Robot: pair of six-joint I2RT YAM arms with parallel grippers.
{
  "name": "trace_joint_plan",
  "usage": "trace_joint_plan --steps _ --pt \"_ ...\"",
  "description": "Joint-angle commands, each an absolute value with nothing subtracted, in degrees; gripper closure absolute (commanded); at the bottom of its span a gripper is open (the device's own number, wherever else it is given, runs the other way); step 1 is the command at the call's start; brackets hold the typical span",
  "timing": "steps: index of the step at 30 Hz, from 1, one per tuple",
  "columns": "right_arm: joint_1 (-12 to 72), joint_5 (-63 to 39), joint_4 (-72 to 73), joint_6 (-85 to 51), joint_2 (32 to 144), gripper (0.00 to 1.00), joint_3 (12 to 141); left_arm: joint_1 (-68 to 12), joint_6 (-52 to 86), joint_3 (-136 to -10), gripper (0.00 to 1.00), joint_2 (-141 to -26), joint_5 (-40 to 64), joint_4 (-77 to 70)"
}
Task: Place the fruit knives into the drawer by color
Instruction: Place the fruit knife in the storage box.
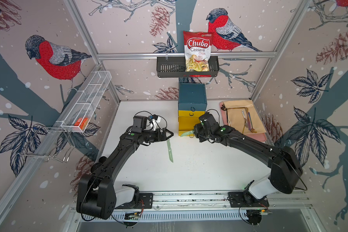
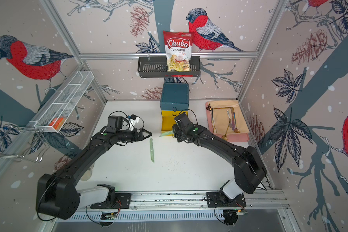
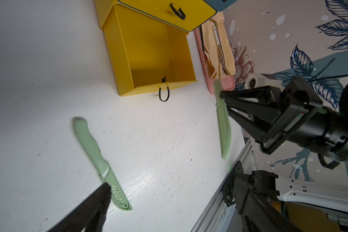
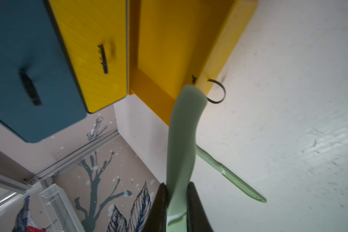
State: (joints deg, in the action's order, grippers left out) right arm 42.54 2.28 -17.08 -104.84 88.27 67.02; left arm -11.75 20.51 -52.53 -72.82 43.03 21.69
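The right end effector (image 1: 195, 133) is clenched on a sage green fruit knife (image 4: 182, 136) near where handle meets blade. The knife's handle end reaches the front lip of the pulled-out bottom yellow drawer (image 3: 149, 50) of the drawer chest (image 1: 192, 96). The left end effector (image 1: 169, 136) hangs released, fingers spread, over the blade end of a second green fruit knife (image 1: 169, 151), which lies flat on the white bench (image 1: 209, 164).
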Motion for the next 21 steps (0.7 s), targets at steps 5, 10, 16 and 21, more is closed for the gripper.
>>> trace_joint_plan --steps 5,10,16,21 --pt "36.54 0.20 -6.97 -104.44 93.09 1.00 68.91 -12.26 19.36 -60.12 0.03 -78.67 44.39 18.36" --pt "34.02 -3.25 -4.33 -102.38 98.08 1.00 70.89 -13.05 18.82 -65.63 0.03 -83.40 44.38 19.09" --pt "31.91 -7.86 -1.99 -100.59 103.20 0.96 72.89 -13.27 18.50 -67.18 0.03 -85.86 44.13 19.04" --pt "31.95 -7.78 -2.68 -99.43 104.28 0.75 73.85 -13.34 18.42 -66.81 0.03 -86.31 44.01 18.72"
